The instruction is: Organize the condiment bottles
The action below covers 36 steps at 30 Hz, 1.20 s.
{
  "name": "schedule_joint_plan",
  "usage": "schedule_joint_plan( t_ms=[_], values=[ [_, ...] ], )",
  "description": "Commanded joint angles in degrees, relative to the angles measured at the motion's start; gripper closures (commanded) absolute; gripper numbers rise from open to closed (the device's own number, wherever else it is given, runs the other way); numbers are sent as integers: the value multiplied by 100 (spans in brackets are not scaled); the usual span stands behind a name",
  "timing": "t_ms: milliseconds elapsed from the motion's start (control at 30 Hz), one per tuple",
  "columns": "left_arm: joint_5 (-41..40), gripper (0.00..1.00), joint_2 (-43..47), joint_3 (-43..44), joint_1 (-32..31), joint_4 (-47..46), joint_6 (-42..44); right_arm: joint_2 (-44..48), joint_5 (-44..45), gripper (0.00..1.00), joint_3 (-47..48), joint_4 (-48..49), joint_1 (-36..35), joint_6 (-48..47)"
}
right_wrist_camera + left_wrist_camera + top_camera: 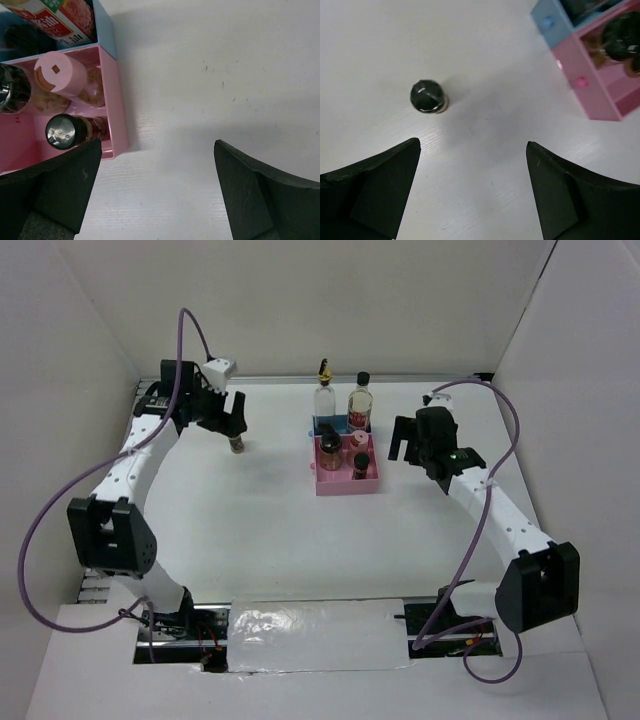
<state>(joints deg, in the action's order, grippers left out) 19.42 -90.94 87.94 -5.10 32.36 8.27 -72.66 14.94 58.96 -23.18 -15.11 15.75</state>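
Left gripper (472, 150) spread wide, hanging by lone spice jar (426, 96) (upright, no contact). Right gripper (157, 147) also spread, empty, beside pink tray (120, 125).

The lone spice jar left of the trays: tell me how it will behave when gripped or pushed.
The spice jar stands upright on a narrow base, so a nudge near its dark lid would probably tip it. Round-bodied, it would likely roll once down. It looks rigid and smooth, so the open left gripper may slip unless it closes squarely.

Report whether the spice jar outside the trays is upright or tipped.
Upright: the spice jar shows mostly its dark lid from above, its body underneath.
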Motion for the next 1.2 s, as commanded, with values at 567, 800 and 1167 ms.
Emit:
schedule_joint_plan(
  t_ms=[567,800,1167],
  values=[
    [-633,1,-2341,839,141,-925,-405,15,-252,0,-217,279,384,306],
    [-553,1,-2280,768,159,-924,-660,515,-2559,9,-1148,893,1466,561],
    [-281,3,-2253,786,176,-634,-747,921,-4342,10,-1958,798,2171,227]
  ],
)
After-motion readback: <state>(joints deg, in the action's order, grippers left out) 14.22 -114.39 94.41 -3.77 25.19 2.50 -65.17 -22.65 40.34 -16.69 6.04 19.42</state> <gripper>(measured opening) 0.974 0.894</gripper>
